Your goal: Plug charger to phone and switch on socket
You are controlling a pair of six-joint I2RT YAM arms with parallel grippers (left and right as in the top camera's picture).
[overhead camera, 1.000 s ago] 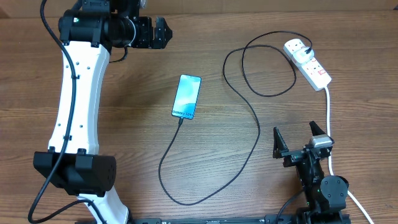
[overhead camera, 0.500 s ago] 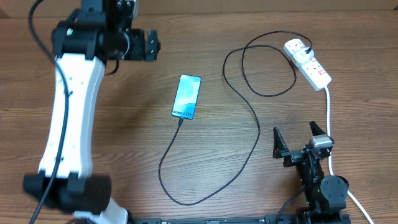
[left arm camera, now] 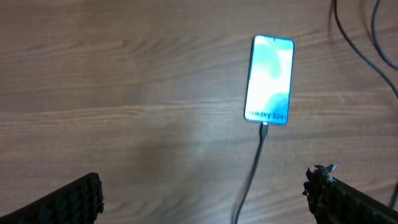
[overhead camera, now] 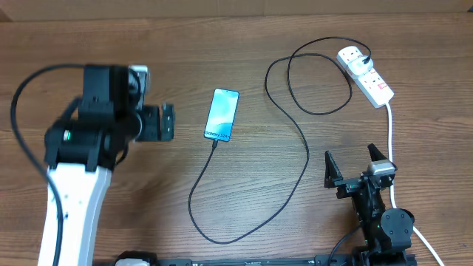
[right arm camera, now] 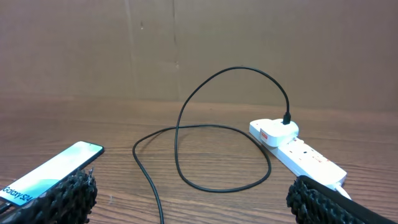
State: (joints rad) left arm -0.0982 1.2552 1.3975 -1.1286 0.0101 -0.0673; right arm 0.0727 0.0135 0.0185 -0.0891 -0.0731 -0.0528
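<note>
left gripper [overhead camera: 168,123]: wide, empty
right gripper [overhead camera: 351,155]: wide, empty
charger [left arm camera: 255,155]: looks seated in phone [overhead camera: 222,114]
socket [overhead camera: 367,74]: pinch right jaws, press squarely

Lit phone [left arm camera: 269,79] on the wooden counter [left arm camera: 124,93]
The charger [left arm camera: 252,174] joins its bottom edge and runs down between the wide-apart fingertips [left arm camera: 78,199] of the left pincer [left arm camera: 204,190].

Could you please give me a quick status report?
Left end effector and right end effector open, empty. Charger in phone and socket; on or off unclear. Nothing in the way.
</note>
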